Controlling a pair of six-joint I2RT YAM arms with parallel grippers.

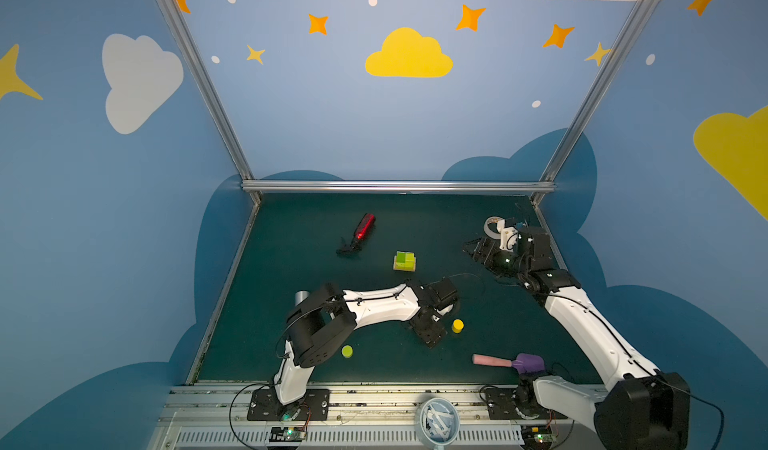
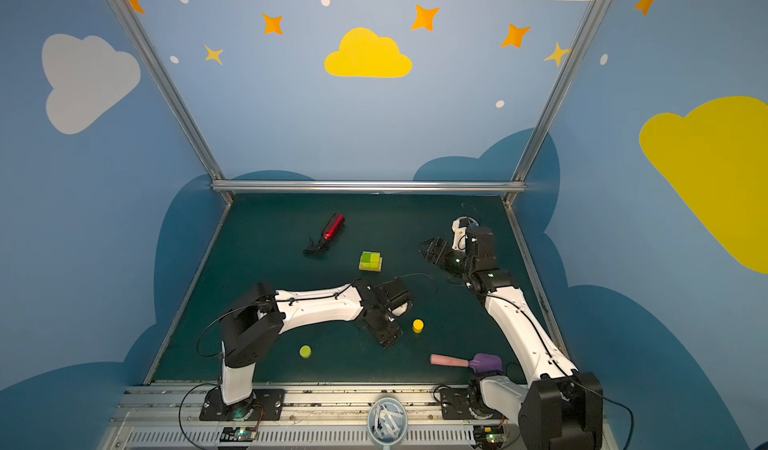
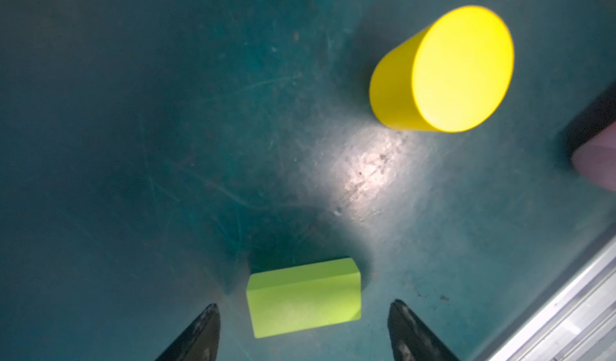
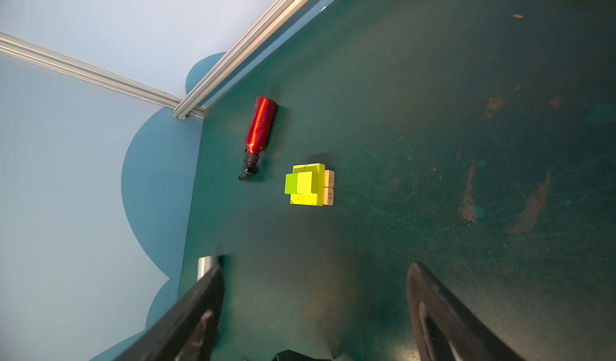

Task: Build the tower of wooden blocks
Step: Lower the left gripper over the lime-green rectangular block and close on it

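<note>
Between the two dark fingers (image 3: pixel 203 336) of the left hand (image 3: pixel 304 304) lies a small lime-green wooden block (image 3: pixel 303 297), flat on the dark green table (image 3: pixel 133 142). The fingers stand wide apart, and a strip of table shows on either side of the block, so neither finger touches it. It is a short bar with clean, sharp edges and an even matte lime paint (the top face reads a little paler than the side). Near it on the table, apart from the block, stands a short yellow wooden cylinder (image 3: pixel 443 69), upright on one flat end.

In both top views the left arm covers the block, and the yellow cylinder (image 1: pixel 457 325) sits just beside the hand. A short lime-green cylinder (image 1: pixel 347 351) stands well apart, near the left arm's base.

Farther back, mid-table, is the partly built tower of wood blocks (image 1: pixel 404 261): in the right wrist view it (image 4: pixel 308 184) shows two plain tan bars side by side at the bottom, lime-green bars across them and a smaller lime-green piece on top. The right hand (image 4: pixel 315 269) is well apart from it, its fingers spread wide and holding nothing.

A red metal bottle (image 1: pixel 365 226) lies near the tower, a white tape roll (image 1: pixel 492 225) just behind the right hand, and a pink-handled purple tool (image 1: pixel 509 362) near the front edge.
</note>
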